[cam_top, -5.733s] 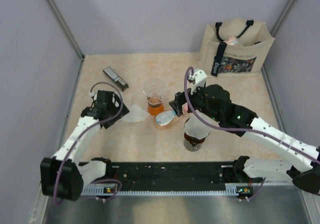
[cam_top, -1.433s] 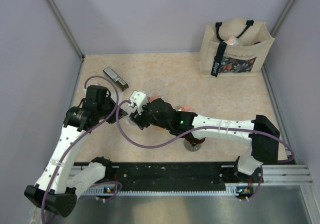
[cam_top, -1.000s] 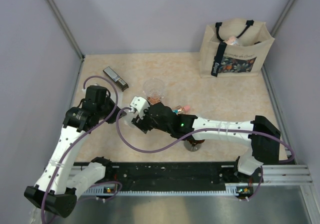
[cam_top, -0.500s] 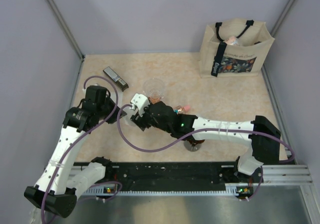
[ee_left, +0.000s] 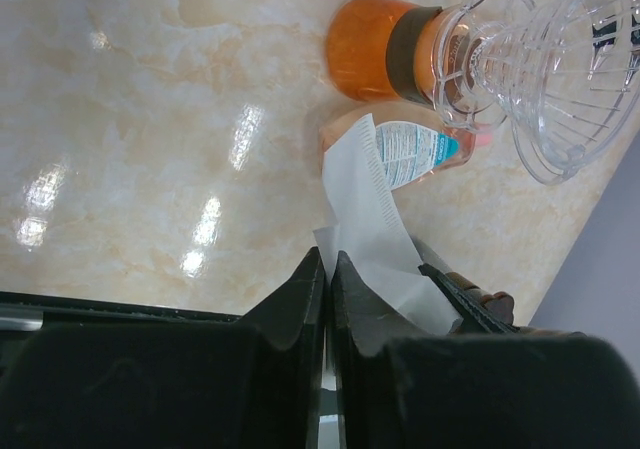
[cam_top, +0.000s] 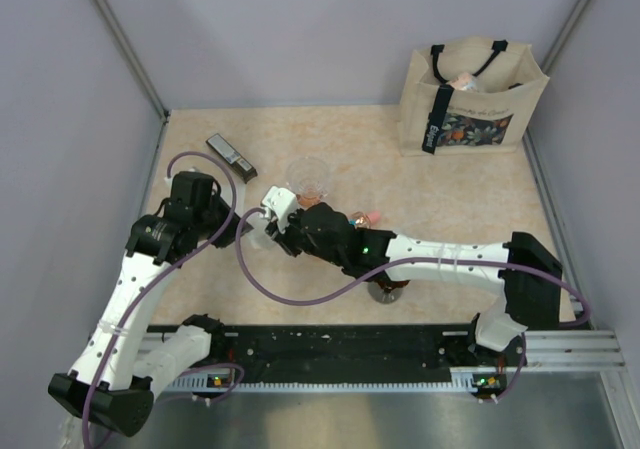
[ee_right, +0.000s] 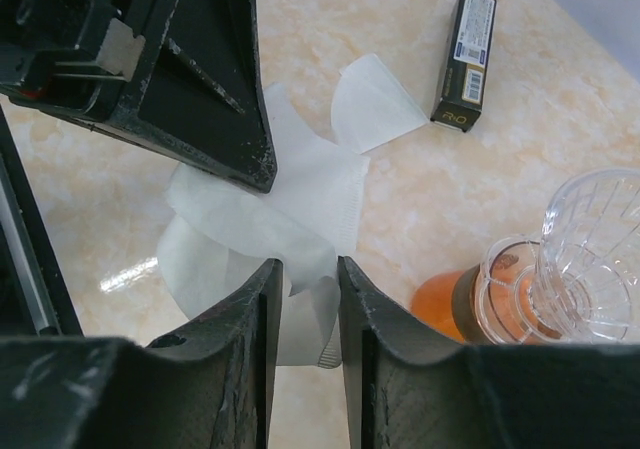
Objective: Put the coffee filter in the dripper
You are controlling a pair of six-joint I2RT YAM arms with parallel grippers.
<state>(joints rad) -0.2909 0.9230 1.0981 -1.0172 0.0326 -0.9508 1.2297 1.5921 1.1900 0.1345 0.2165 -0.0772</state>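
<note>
The coffee filter (ee_left: pixel 365 219), thin white paper, hangs above the table at centre left, and my left gripper (ee_left: pixel 327 259) is shut on its near edge. In the right wrist view the filter (ee_right: pixel 310 194) spreads out from the left fingers (ee_right: pixel 215 109), and my right gripper (ee_right: pixel 305 264) has a folded edge of it between its jaws, which still stand slightly apart. From above, both grippers meet over the filter (cam_top: pixel 254 237). The dark amber dripper (cam_top: pixel 387 287) stands near the front, half hidden under the right forearm.
A clear ribbed cup (ee_left: pixel 560 79) sits on a glass of orange liquid (ee_left: pixel 370 34). An orange bottle (ee_left: pixel 410 154) lies beside it. A black box (cam_top: pixel 231 157) lies at the back left and a tote bag (cam_top: pixel 470 99) stands at the back right.
The right gripper's jaws have narrowed around the filter's edge. The left gripper has taken hold of the filter, and both arms have moved.
</note>
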